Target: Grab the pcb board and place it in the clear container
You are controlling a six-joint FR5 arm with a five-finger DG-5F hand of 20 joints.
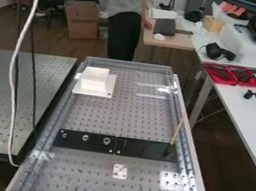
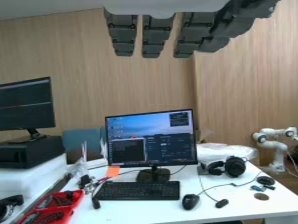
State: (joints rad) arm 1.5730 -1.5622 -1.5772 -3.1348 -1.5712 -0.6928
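The pcb board [image 1: 120, 171], seemingly the small pale plate with dark spots, is laid on the perforated surface [image 1: 99, 117], near the black panels [image 1: 85, 140]. Farther off, a white block [image 1: 95, 79] is set on a white base [image 1: 110, 87]. The hand [image 2: 156, 37] is held open, fingers straight.

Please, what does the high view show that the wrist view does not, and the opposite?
High view: the perforated bench, with a white block, black plates and a thin wooden stick leaning at its side.

Wrist view: the hand with straight fingers, a wood-panelled wall, a lit monitor and headphones.

Both: the white desk, the red trays on it and a black keyboard.
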